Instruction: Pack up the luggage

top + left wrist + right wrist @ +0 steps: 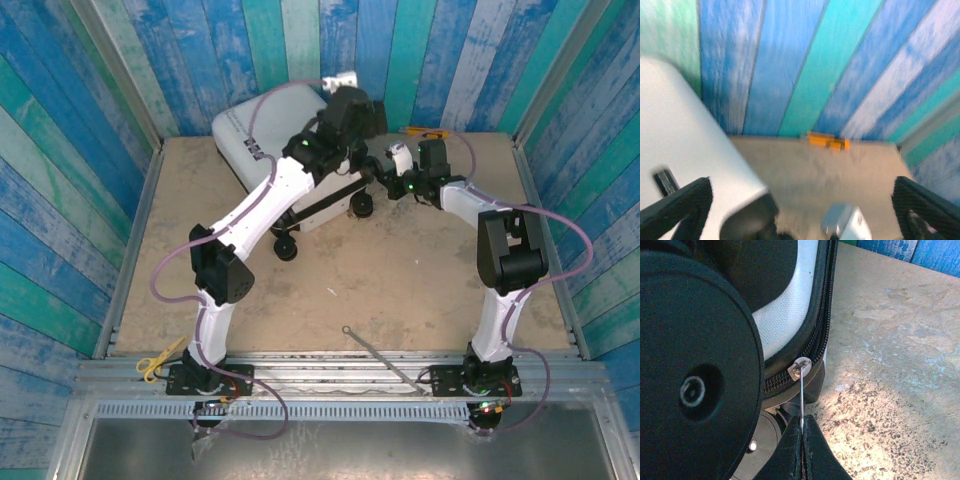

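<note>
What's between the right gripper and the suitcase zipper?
A metal pull tab, from the slider on the luggage to the right gripper, in the right wrist view.

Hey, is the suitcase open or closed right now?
Closed: the suitcase shows its white shell, halves meeting along the zipper; the right gripper pinches the zipper pull. Fully zipped: cannot tell.

The luggage (250, 135) — a white hard-shell suitcase with rounded corners — lies flat and askew at the far left of the table (400, 290). Its black wheels (286, 248) face the near side. Beside one wheel the zip slider (800, 367) sits on the black zip — its thin pull (801, 400) stretched straight.
</note>
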Controlling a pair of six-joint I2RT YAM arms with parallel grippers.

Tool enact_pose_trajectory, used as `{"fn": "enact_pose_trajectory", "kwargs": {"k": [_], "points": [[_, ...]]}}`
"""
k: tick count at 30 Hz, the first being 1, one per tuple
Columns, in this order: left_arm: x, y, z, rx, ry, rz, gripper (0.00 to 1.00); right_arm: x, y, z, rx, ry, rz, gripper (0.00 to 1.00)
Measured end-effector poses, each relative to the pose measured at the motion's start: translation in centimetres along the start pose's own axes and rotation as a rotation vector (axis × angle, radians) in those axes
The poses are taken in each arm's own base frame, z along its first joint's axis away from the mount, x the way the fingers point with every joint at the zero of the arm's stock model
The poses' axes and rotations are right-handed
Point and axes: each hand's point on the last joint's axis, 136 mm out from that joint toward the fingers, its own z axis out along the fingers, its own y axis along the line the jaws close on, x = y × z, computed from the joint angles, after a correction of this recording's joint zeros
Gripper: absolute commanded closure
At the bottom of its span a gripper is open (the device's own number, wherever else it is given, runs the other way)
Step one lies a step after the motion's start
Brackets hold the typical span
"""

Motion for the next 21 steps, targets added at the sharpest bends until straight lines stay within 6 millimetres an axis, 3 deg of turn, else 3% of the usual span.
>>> {"fn": "enact_pose_trajectory", "kwargs": {"k": [1,2,3,4,5,8,11,13,15,18,21], "points": [[-2.0,0.6,-0.3,-0.017,-0.044,0.009,0.05,-0.1,-0.1,0.0,0.001,0.0,0.009,0.72],[-3.5,1.6,-0.4,-0.036,-0.074,0.008,0.06,-0.2,-0.3,0.1,0.003,0.004,0.029,0.61],[-5.1,2.9,-0.5,-0.063,-0.104,-0.001,0.06,-0.3,-0.5,0.1,0.007,0.006,0.053,0.58],[-6.5,4.9,-0.3,-0.1,-0.129,-0.015,0.06,-0.5,-0.9,0.0,0.012,0.007,0.078,0.3],[-7.4,7.0,-0.1,-0.139,-0.142,-0.031,0.06,-0.5,-1.4,-0.1,0.017,0.011,0.112,0.24],[-7.4,15.7,1.4,-0.308,-0.128,-0.087,0.06,-0.6,-3.5,-1.2,0.052,0.012,0.223,0.23],[-2.9,25.7,1.6,-0.492,-0.027,-0.157,0.05,-0.6,-6.0,-2.6,0.094,0.008,0.336,0.26],[0.9,32.1,0.3,-0.598,0.041,-0.225,0.01,-0.8,-7.5,-3.4,0.116,0.003,0.388,0.28],[4.4,38.1,-2.1,-0.687,0.093,-0.326,0.06,-2.0,-8.3,-3.5,0.115,-0.017,0.408,0.3],[7.2,43.5,-4.7,-0.762,0.139,-0.43,0.1,-4.7,-8.4,-2.0,0.069,-0.05,0.405,0.35],[7.8,44.2,-4.9,-0.736,0.168,-0.475,0.14,-7.4,-7.8,0.5,0.013,-0.063,0.378,0.4]]}}
